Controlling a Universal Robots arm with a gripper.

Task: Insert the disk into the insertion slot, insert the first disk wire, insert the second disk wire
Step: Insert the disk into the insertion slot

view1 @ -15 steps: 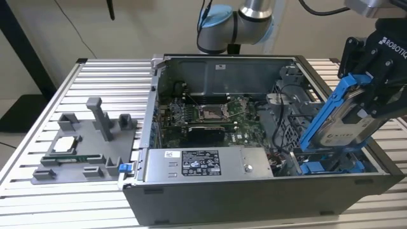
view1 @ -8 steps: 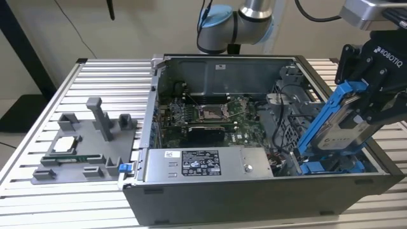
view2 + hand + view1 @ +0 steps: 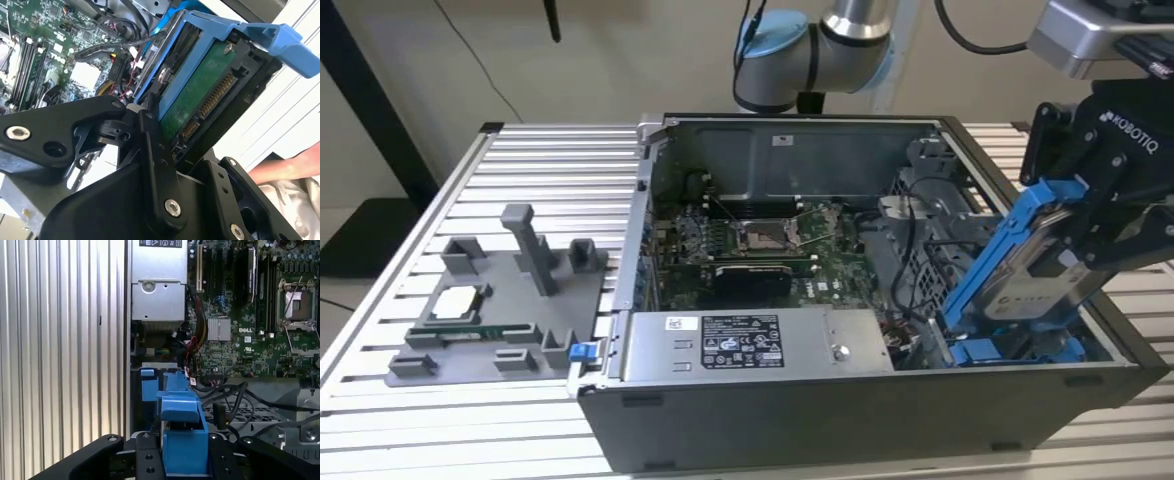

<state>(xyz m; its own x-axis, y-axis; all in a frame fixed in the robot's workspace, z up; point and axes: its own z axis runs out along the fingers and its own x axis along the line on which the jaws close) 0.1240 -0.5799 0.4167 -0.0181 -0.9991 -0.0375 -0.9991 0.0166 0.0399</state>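
Disk (image 3: 1034, 290), silver-grey hard drive in bright blue plastic carrier: clamped in black gripper (image 3: 1087, 255), tilted, lower end at blue-railed grey metal insertion slot (image 3: 1014, 350), 4 o'clock in open case (image 3: 720, 410), probably angled to meet rails.

Blue-framed disk (image 3: 1037, 272) aslant over blue-railed insertion slot (image 3: 1014, 351)

A plain beige wall (image 3: 627, 50) is seen at the far side, pretty evenly lit. Everything's carried by a ribbed aluminium counter (image 3: 554, 160); a dark post (image 3: 376, 100) is stood at the exterior view's left.
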